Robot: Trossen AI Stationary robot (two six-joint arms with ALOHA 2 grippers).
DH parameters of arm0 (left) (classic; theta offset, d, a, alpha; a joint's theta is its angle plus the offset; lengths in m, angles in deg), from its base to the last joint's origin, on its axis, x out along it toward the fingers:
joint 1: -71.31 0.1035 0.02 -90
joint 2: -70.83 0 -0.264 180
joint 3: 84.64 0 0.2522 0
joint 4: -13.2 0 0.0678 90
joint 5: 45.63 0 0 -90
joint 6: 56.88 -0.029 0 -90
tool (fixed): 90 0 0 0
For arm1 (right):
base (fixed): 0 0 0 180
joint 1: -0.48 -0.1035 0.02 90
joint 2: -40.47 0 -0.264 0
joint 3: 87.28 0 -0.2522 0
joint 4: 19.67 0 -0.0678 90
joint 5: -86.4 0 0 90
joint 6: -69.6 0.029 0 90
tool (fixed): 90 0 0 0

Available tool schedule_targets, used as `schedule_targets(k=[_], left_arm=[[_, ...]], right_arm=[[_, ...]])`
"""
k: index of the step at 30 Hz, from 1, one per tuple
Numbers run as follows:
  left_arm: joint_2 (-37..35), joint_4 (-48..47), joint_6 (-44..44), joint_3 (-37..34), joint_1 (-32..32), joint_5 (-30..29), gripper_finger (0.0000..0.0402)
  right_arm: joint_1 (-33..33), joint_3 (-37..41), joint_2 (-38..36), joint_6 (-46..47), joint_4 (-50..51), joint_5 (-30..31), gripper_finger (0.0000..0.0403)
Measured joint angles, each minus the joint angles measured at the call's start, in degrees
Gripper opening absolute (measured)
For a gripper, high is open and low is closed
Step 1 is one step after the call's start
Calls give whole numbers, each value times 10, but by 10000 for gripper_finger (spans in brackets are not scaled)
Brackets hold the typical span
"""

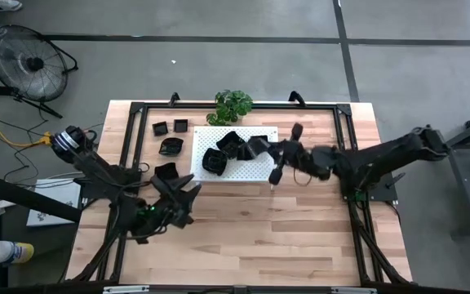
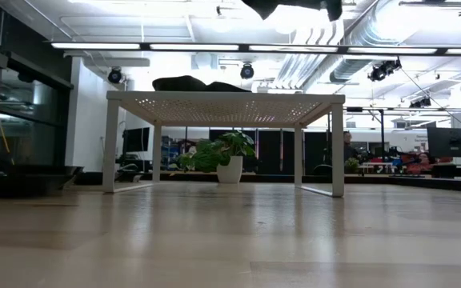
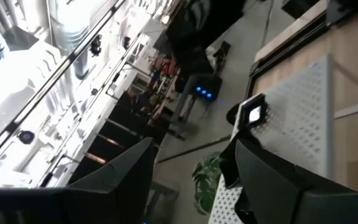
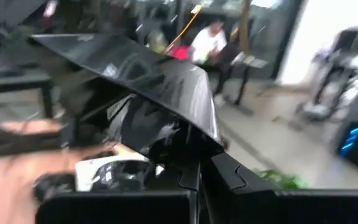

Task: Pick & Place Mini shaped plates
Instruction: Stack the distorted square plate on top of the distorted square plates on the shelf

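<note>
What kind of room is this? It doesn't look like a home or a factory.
Probably an open-plan robotics lab or workshop. Exposed silver ceiling ducts and long strip lights run overhead, desks with computer monitors line the back, and the light wooden table stands on bare grey concrete floor beside a black floor fan.

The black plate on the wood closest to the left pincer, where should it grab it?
Probably its raised rim, from straight above: the plate lies flat and shallow, so one finger goes inside, one outside. The open left pincer is nearest; the right pincer holds another plate.
</note>
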Motion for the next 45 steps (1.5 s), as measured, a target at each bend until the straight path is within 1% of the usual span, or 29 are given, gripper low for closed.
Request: schedule_targets(k=[3, 6, 10, 18, 26, 33, 38, 43, 45], left_arm=[[1, 0, 3, 0, -13, 0, 221], [1, 0, 8, 0, -16, -1, 221], [1, 0, 17, 0, -14, -1, 221], [1, 0, 21, 0, -14, -1, 221], [1, -47, 78, 0, -14, -1, 221], [1, -56, 95, 0, -14, -1, 221], [1, -60, 111, 0, -14, 0, 221], [1, -62, 133, 0, -14, 0, 221], [1, -65, 146, 0, -14, 0, 221]], right_arm=[[44, -69, -2, 41, 137, -93, 0], [85, -149, 14, 57, 253, -167, 0], [135, -256, 49, 63, 389, -241, 0], [209, -427, 149, 53, 579, -352, 0], [273, -553, 266, 47, 709, -490, 0], [320, -656, 370, 31, 804, -595, 0], [346, -718, 424, 17, 855, -678, 0], [367, -764, 464, 3, 902, -734, 0], [373, -773, 474, -1, 921, -744, 0]])
